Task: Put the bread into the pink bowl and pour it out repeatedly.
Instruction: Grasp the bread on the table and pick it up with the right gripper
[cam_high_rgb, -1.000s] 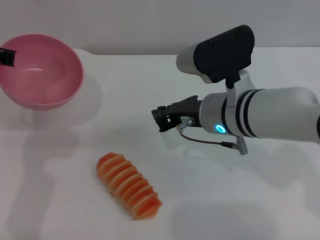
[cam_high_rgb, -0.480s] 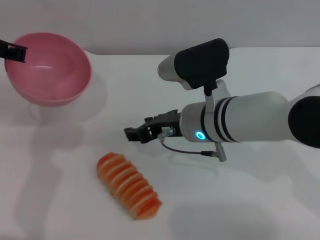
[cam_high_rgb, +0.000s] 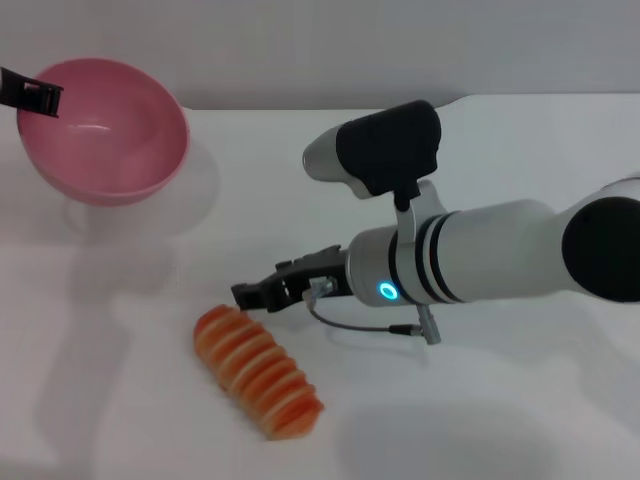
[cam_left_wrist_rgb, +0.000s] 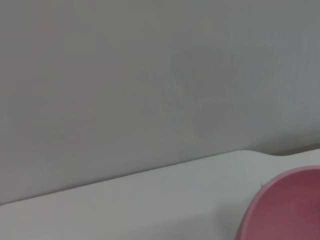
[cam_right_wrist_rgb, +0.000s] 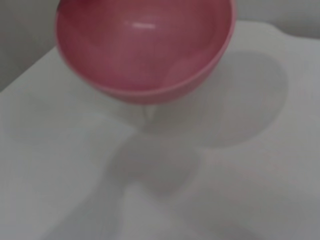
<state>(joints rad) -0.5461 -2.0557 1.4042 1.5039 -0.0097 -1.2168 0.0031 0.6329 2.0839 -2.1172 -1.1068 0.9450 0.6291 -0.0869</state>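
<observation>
One bread (cam_high_rgb: 258, 372) lies striped side up on the white table (cam_high_rgb: 520, 400); right gripper (cam_high_rgb: 252, 294) hovers just beside its far end, finger gap unreadable. Left gripper (cam_high_rgb: 38, 97) clamps the rim of the pink bowl (cam_high_rgb: 108, 130), raised and tilted at far left

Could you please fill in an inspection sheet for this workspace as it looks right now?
Surface: white table, bare apart from the bread.
Bread: lying flat on the table, striped side up, not gripped.
Bowl: pink, empty, held off the table by its rim, tilted towards the centre; its shadow lies on the table below.
Clutter: nothing seen.
Left gripper: at the bowl's rim, shut on it.
Right gripper: low, just above the bread's far end; not holding it.
Cables: thin grey cable looping under the right wrist.
Surroundings: plain grey wall.
</observation>
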